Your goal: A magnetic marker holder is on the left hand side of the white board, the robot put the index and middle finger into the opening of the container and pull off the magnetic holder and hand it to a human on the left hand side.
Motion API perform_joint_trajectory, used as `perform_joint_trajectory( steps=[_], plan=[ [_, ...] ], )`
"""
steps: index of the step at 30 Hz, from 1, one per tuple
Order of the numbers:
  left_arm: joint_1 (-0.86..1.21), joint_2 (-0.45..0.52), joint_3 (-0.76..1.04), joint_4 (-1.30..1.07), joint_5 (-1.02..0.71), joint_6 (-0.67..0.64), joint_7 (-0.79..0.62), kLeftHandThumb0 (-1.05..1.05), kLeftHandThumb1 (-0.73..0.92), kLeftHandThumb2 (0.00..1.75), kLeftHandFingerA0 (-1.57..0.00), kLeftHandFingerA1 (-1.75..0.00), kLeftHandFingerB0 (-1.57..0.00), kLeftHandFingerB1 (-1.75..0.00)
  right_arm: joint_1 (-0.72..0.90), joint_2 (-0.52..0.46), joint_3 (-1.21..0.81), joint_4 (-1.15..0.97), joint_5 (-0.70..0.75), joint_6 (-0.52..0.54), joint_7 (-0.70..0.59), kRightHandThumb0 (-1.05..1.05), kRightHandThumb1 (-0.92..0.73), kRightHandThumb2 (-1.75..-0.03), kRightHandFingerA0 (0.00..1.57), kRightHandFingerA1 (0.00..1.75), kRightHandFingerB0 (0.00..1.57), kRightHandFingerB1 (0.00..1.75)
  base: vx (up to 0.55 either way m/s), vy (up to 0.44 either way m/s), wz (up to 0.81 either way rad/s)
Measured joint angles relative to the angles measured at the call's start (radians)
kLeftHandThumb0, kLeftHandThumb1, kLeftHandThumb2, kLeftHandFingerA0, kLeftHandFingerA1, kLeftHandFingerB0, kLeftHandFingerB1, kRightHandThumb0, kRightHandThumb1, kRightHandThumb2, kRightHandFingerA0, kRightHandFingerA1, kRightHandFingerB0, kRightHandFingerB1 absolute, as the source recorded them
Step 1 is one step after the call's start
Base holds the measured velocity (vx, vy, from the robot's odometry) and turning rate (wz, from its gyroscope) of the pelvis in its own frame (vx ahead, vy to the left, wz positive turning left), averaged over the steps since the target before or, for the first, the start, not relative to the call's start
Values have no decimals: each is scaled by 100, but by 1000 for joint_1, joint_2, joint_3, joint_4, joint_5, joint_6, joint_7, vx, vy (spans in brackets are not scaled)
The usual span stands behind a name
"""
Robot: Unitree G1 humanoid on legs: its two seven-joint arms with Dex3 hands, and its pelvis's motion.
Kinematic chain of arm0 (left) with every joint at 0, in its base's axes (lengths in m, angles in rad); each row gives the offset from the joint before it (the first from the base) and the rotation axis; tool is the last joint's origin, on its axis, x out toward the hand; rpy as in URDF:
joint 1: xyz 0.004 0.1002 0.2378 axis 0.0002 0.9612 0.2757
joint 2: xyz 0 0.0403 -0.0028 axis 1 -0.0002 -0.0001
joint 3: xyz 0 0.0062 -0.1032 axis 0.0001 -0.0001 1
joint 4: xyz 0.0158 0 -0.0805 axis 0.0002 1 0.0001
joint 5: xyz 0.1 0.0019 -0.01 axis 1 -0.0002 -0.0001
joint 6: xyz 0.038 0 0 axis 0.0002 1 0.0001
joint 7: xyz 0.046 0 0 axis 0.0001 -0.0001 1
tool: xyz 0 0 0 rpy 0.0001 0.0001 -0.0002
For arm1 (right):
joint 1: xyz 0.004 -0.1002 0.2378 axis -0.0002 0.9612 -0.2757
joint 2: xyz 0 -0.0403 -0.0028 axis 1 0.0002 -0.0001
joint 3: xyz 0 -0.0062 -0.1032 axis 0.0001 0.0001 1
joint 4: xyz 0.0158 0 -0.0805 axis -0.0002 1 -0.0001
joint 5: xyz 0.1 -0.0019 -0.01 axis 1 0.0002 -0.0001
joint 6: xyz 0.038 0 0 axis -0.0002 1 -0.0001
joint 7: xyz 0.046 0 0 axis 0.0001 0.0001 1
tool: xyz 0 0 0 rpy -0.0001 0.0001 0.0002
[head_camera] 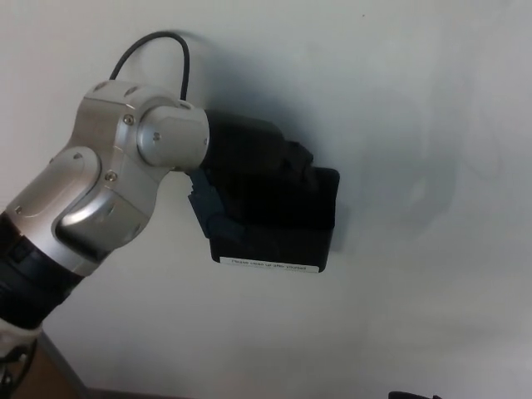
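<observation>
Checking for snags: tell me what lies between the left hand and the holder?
Nothing shows: in the head view the left hand is right at the black holder on the whiteboard, with no gap visible. Both are black, so the fingers' position is unclear.

The whiteboard (pixel 416 108) fills nearly the whole frame as the backdrop. The magnetic marker holder (pixel 287 237) sits against it just left of centre. The left hand (pixel 249 166) lies on the holder's upper left part, overlapping it. Its forearm (pixel 100 199) runs down to the lower left edge. A cable (pixel 154 40) loops above the wrist, upper left.
</observation>
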Motion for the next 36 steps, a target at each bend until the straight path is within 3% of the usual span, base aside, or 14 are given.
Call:
perform_joint_trajectory(
  steps=[9, 10, 13, 17, 18, 19, 20, 21, 22, 28, 29, 34, 35, 36],
  plan=[
    [10, -10, -28, 19, 34, -13, 27, -104, 56, 94, -54, -53, -10, -34, -5, 0, 0, 0, 0, 0, 2, -67, -84, -65, 70, 55, 62, 47, 0, 0, 0],
    [10, -11, -31, 21, 37, -14, 29, -97, 65, 61, -65, -47, -17, -26, -6, 0, 1, 0, 0, 0, 2, -67, -83, -65, 72, 57, 62, 47, 0, 0, 0],
    [10, -15, -40, 28, 44, -16, 34, -105, 56, 93, -55, -52, -11, -32, -8, 0, 1, 0, 0, 0, 2, -66, -83, -65, 70, 57, 62, 48, 0, 0, 0],
    [1, -25, -62, 47, 59, -21, 38, -105, 56, 92, -55, -51, -14, -35, -12, 1, 0, -1, 1, 0, 2, -65, -83, -65, 71, 57, 63, 47, 0, 0, 0],
    [0, -27, -64, 50, 63, -21, 38, -96, 61, 60, -69, -48, -18, -27, -13, 1, 0, -1, 1, 0, 2, -65, -83, -65, 70, 57, 63, 47, 0, 0, 0],
    [0, -30, -68, 54, 69, -21, 39, -96, 61, 60, -69, -48, -18, -27, -15, 1, -1, -1, 1, 0, 2, -65, -83, -65, 70, 57, 63, 47, 0, 0, 0],
    [2, -31, -73, 60, 72, -21, 40, -105, 57, 91, -80, -60, -18, -36, -18, 1, -1, -1, 1, 0, 2, -66, -83, -65, 69, 57, 63, 48, 0, 0, 0],
    [5, -32, -78, 64, 73, -21, 40, -105, 57, 91, -80, -60, -18, -36, -20, 1, -1, -1, 1, 0, 2, -66, -83, -65, 69, 57, 63, 48, 0, 0, 0],
    [17, -34, -88, 75, 77, -21, 43, -96, 59, 59, -79, -52, -19, -28, -24, 1, -1, -1, 1, 0, 2, -66, -82, -64, 66, 55, 63, 48, 0, 0, 0],
    [33, -33, -105, 78, 89, -21, 41, -89, 56, 58, -78, -56, -21, -28, -34, 4, -3, -1, 2, 0, 6, -65, -83, -65, 66, 54, 62, 47, 0, 0, 0],
    [35, -32, -106, 77, 90, -21, 41, -84, 43, 83, -72, -66, -20, -38, -34, 4, -3, -1, 2, 0, 6, -65, -84, -65, 68, 54, 61, 47, 0, 0, 0],
    [57, -17, -108, 73, 95, -38, 41, -79, 50, 56, -70, -60, -28, -30, -34, 4, 0, -1, 0, 1, 5, -65, -84, -65, 72, 57, 60, 47, 0, 0, 0],
    [60, -16, -108, 74, 95, -40, 41, -82, 43, 81, -67, -62, -24, -37, -35, 4, 0, -1, 0, 1, 5, -65, -83, -65, 69, 55, 60, 47, 0, 0, 0],
    [64, -13, -108, 74, 95, -44, 41, -82, 43, 81, -67, -62, -24, -37, -35, 4, 1, -1, 0, 1, 5, -65, -83, -65, 69, 55, 60, 47, 0, 0, 0]
  ],
)
